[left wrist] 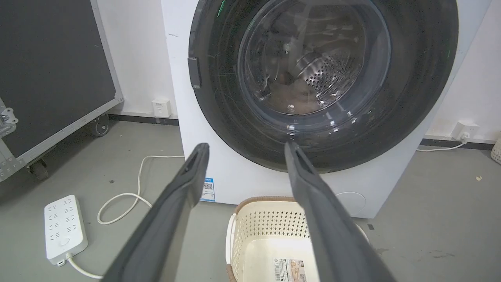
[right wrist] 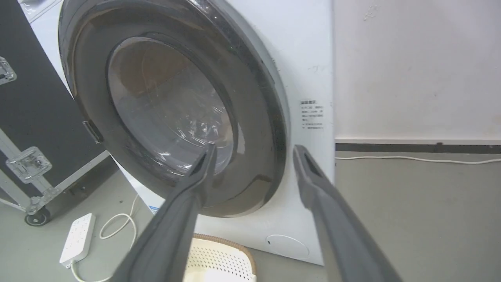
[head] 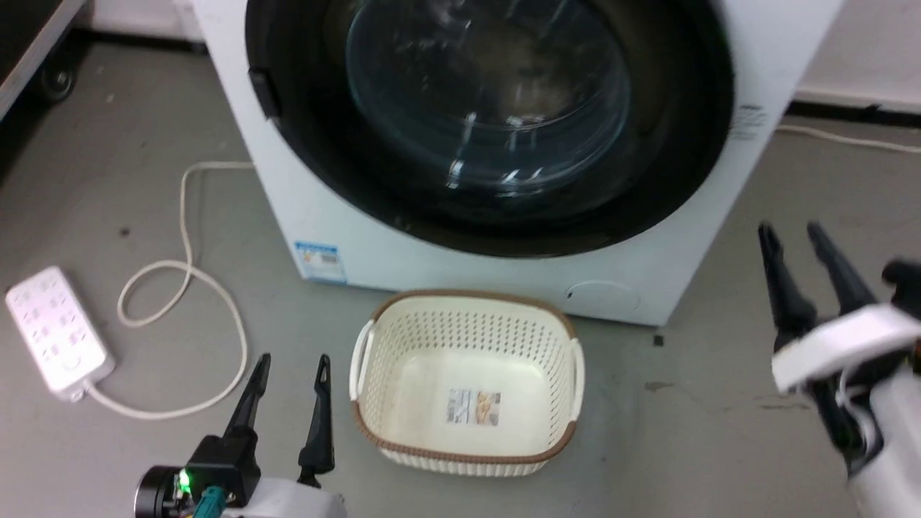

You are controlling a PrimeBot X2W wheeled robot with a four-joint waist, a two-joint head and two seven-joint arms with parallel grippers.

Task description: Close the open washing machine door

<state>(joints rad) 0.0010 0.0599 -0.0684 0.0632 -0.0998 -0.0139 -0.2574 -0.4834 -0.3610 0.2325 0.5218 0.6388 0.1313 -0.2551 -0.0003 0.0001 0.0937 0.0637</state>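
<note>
Large round black-rimmed washing machine door [head: 489, 115], bulging clear glass window: lies shut against the white front-loading washing machine [head: 432, 262], ahead of both grippers, touching neither. Left gripper [head: 293, 357]: long dark fingers spread wide, empty; cream perforated plastic basket [head: 468, 296] just to its right. Right gripper [head: 788, 229]: fingers apart, empty; door ahead to its left.

1. The left gripper [left wrist: 246, 147] pointed at the washing machine [left wrist: 235, 188], with its two dark fingers spread apart.
2. The round door [left wrist: 415, 117] lay flat against the white front.
3. A cream basket [left wrist: 266, 223] stood on the floor just before the machine.
4. A white power strip [left wrist: 64, 229] lay at the left, near a black case [left wrist: 51, 70] on wheels.
</note>
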